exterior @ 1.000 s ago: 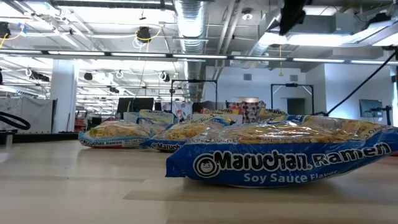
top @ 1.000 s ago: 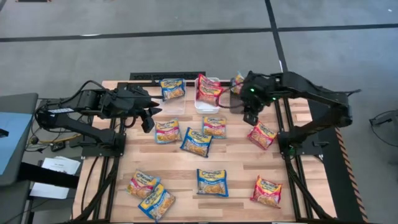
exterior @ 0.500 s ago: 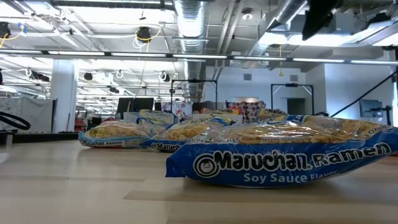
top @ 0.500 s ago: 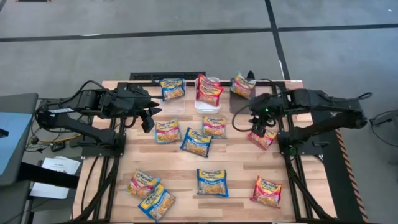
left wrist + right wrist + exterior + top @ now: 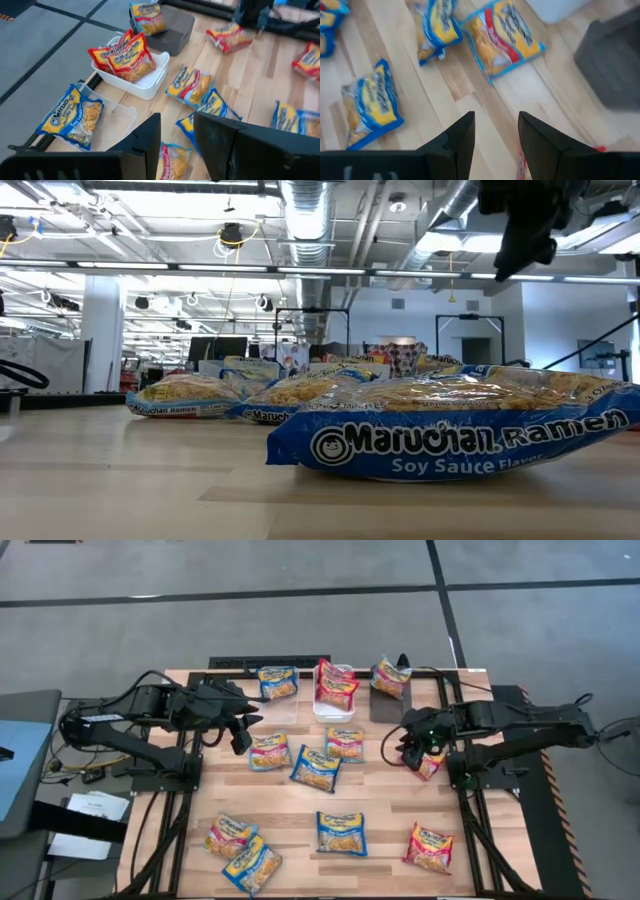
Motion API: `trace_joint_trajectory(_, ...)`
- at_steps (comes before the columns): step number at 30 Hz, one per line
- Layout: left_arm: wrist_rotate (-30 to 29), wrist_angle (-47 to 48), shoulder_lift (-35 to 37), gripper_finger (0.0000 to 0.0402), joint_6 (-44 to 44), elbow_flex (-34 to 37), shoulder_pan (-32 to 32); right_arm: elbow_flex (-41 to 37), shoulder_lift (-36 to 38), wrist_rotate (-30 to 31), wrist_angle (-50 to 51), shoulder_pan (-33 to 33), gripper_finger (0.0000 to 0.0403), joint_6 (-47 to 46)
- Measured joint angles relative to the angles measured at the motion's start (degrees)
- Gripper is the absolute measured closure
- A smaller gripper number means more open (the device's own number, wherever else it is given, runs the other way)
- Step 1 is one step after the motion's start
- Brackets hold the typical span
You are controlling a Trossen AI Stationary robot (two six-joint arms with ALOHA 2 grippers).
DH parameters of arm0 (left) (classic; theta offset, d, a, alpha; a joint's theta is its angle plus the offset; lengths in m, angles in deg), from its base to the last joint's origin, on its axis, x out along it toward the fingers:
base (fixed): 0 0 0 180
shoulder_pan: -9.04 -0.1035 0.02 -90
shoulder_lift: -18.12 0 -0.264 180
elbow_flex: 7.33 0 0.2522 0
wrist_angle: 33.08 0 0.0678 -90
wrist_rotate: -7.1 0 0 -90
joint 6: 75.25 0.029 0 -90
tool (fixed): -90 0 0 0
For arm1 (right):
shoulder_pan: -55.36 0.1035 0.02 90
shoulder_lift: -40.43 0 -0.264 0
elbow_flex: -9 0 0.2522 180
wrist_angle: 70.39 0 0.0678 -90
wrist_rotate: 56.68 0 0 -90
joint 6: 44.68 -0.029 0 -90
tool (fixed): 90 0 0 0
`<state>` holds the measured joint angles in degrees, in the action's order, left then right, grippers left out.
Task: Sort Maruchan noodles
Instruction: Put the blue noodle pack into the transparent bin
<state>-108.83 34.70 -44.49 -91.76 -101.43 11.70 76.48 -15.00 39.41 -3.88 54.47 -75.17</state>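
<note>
Your right gripper [image 5: 410,752] hangs with fingers parted and empty over the red-and-yellow ramen packet [image 5: 427,762] at the table's 3 o'clock side. Your left gripper [image 5: 243,732], also parted and empty, waits at 10 o'clock beside the clear bin [image 5: 283,708]. Other packets lie scattered; the white bin [image 5: 331,710] holds red ones at 12 o'clock.

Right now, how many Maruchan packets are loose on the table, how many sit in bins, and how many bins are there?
Packets loose on the table: 8
Packets in bins: 4 (1 in the clear bin, 2 in the white bin, 1 in the dark bin)
Bins: 3
Total: 12 packets, 15 things in all
</note>
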Motion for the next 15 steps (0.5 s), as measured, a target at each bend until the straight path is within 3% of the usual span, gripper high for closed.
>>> trace_joint_trajectory(15,0.1,2.7,0.0,0.0295,2.4,0.0,0.0,-0.6,-8.7,0.0,-3.4,0.2,0.0229,0.2)
